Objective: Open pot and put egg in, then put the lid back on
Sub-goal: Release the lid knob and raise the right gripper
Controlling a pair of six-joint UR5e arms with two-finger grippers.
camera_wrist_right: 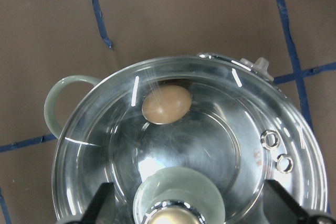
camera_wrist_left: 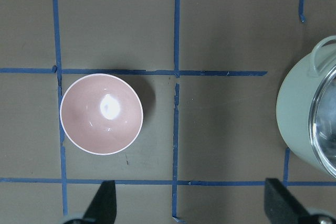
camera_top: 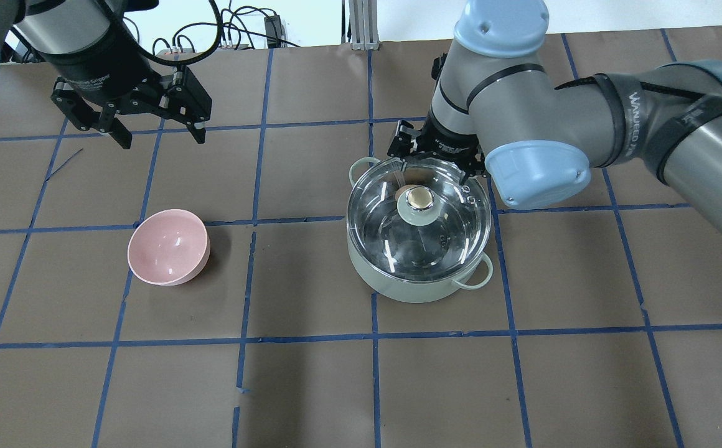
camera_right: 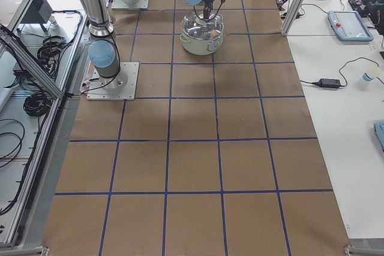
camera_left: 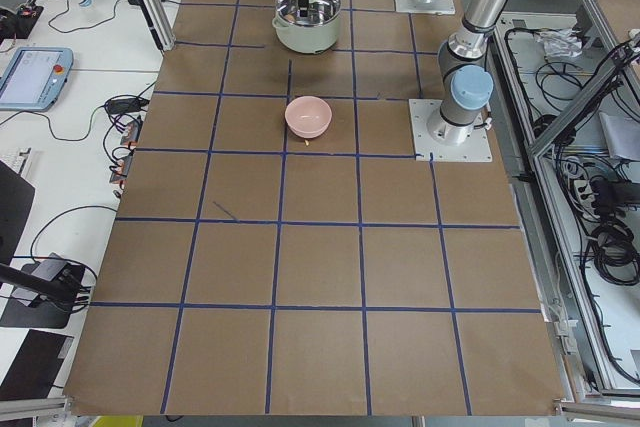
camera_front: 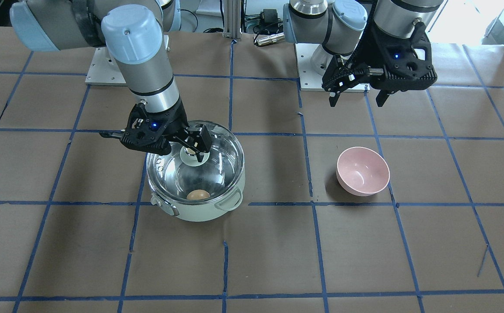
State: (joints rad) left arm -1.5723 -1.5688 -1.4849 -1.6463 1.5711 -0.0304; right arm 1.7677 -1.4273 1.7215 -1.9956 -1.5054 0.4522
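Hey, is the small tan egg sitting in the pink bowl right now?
No, the round pink bowl holds nothing, while the small tan-brown egg lies inside the steel-lined mint pot.

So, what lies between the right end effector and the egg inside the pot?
Only the clear glass lid. In the right wrist view the egg shows through its glass, and the open right end effector straddles the knob.

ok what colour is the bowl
The bowl is plain pink, with no pattern. It shows best in the left wrist view.
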